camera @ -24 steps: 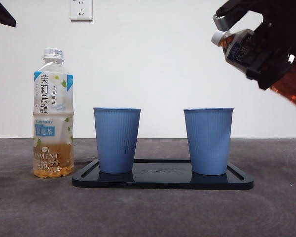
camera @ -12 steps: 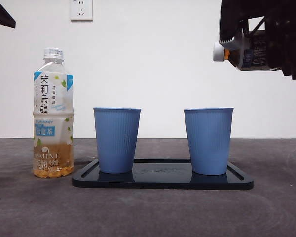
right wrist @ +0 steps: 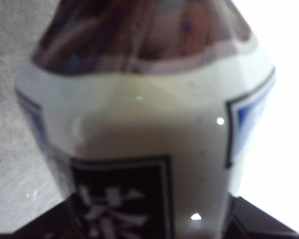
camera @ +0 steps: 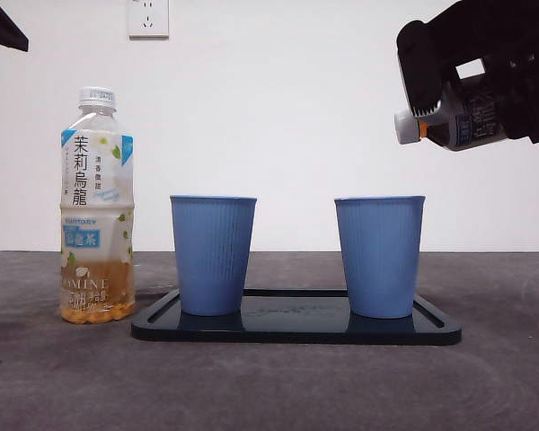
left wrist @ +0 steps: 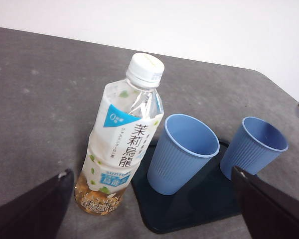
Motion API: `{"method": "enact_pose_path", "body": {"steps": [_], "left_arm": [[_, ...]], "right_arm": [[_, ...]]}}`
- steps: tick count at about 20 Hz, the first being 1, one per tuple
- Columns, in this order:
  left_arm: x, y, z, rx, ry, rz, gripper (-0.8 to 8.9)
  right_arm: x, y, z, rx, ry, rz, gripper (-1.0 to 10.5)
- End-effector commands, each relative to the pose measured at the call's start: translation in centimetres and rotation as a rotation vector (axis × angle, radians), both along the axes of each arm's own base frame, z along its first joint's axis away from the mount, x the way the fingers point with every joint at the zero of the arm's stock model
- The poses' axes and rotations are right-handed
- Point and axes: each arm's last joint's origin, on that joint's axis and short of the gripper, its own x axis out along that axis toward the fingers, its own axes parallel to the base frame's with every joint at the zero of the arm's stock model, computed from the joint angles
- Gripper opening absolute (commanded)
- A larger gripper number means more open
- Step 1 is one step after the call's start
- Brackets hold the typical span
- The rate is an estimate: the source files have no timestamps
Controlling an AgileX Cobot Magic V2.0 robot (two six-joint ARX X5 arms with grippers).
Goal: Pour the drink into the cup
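Tipped a little further since half a second ago, the dark tea bottle (camera: 458,121) now points its white cap (camera: 405,126) slightly downward, above the right-hand cup (camera: 379,256).

From my remote seat I see the right gripper (camera: 485,81) high at the right of the front view, pinching the bottle by its body — its wrist view is filled with the beige-and-blue label (right wrist: 144,149), a jaw at each side. Cap on, nothing flowing. Both blue cups stand upright on the black tray (camera: 296,328); the left cup (camera: 213,254) stands apart from the other. My left gripper (left wrist: 154,209) waits — jaws spread wide, holding nothing — off to the left of the jasmine tea bottle (left wrist: 122,149), which stands just beside the tray.
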Motion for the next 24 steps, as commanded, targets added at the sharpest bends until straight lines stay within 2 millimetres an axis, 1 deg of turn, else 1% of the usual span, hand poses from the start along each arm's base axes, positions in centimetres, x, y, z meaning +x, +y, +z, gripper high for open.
{"method": "enact_pose_path", "body": {"steps": [1,4,18,20,22,23,24], "left_arm": [[0.04,-0.04,0.04,0.014,-0.014,-0.003,4.96],[0.04,-0.04,0.04,0.014,-0.014,-0.003,4.96],[0.04,-0.04,0.03,0.015,-0.012,-0.003,4.96],[0.04,-0.04,0.02,0.015,-0.011,-0.003,4.96],[0.04,-0.04,0.02,0.015,-0.011,-0.003,4.96],[0.04,-0.04,0.02,0.015,-0.011,-0.003,4.96],[0.04,-0.04,0.01,0.015,-0.010,-0.003,4.96]], "right_arm": [[0.25,0.48,1.13,0.007,-0.053,-0.009,1.6],[0.24,0.47,1.13,-0.019,-0.040,-0.002,1.6],[0.24,0.47,1.14,-0.007,-0.048,-0.008,1.6],[0.25,0.48,1.14,0.069,-0.090,-0.037,1.6],[0.25,0.48,1.20,0.241,-0.188,-0.105,1.6],[0.23,0.47,1.24,0.371,-0.260,-0.157,1.6],[0.20,0.45,1.27,0.465,-0.303,-0.188,1.6]]}}
